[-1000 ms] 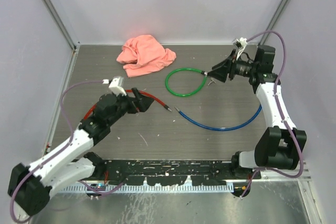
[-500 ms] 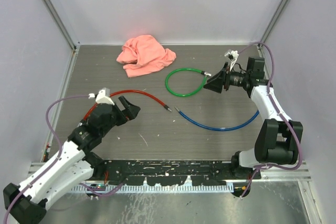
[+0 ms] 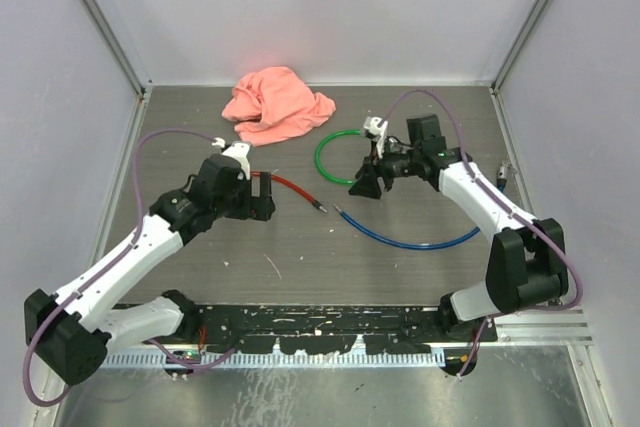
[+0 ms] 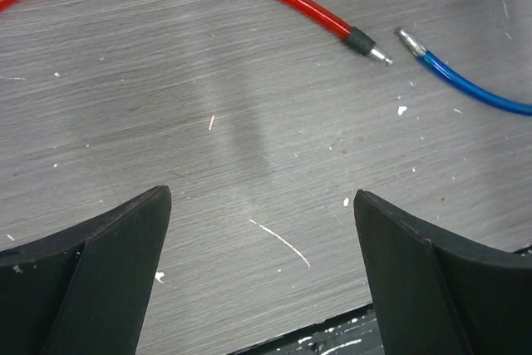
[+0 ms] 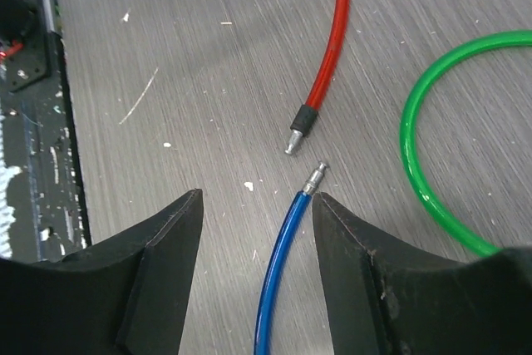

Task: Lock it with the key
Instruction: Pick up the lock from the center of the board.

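Left gripper [image 3: 263, 197]: released, fingers spread wide, nothing between them. It hangs well above the desk [image 3: 300, 277], over the near run of the red cable [image 3: 295, 187].

Pink cloth [image 3: 275, 107]: crumpled at the back, well apart from the work.

Cable ends: the metal tip of the red cable and the tip of the blue cable [image 3: 410, 242] lie nearly nose to nose, close but not touching. Neither is held.

Green loop [image 3: 318, 162]: lies flat as a ring, just behind the right gripper [image 3: 365, 185].

Right gripper: released, holding nothing. In its wrist view the blue tip lies on the desk below the gap.

Far right: the blue cable's other end lies by the wall beside the right arm. No lock body is distinct.

Judged step: approach, nothing yet grasped. The next move calls for taking a cable end with the right gripper; thin tips will want a square, low pinch.
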Controlling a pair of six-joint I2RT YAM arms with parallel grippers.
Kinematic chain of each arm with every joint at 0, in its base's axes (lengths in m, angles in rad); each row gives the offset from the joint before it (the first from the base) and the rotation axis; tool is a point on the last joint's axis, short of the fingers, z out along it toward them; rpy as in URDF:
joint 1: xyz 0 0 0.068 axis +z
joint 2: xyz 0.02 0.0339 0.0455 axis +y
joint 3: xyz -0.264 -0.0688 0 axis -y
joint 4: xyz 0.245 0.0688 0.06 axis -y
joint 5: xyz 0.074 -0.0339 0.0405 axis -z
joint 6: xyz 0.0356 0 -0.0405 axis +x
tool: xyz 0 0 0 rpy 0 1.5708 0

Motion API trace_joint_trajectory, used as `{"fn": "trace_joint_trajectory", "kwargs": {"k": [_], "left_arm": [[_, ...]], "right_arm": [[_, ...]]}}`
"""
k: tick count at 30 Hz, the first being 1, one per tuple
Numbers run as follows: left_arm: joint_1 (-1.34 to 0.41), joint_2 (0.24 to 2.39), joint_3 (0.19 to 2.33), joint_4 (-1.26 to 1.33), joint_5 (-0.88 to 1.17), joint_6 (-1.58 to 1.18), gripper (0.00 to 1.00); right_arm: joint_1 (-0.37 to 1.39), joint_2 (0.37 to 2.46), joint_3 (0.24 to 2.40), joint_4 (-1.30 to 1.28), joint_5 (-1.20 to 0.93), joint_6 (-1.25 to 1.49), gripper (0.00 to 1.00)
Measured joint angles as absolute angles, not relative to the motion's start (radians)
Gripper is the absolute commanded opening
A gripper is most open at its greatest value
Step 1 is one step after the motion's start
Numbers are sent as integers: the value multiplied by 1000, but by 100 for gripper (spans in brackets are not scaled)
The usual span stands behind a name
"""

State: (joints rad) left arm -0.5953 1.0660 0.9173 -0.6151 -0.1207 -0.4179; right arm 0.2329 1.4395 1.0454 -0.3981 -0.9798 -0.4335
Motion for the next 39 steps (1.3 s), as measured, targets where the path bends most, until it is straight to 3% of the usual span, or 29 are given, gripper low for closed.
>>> {"fn": "trace_joint_trajectory", "kwargs": {"k": [7,15,24,39], "left_arm": [[-594,936,750,-489,-3,-477,100],[-588,737,569,-393,31,-642,98],[-583,680,568,-383,31,-665,99],[-582,572,538,-447,24,-670,98]], "right_arm": [[456,1527,1075,-358,-721,-431,61],[653,1758,1251,-380,-418,-430,61],[678,1967,1441,-434,-263,-404,60],[692,2075,1502,-484,-213,-361,46]]}}
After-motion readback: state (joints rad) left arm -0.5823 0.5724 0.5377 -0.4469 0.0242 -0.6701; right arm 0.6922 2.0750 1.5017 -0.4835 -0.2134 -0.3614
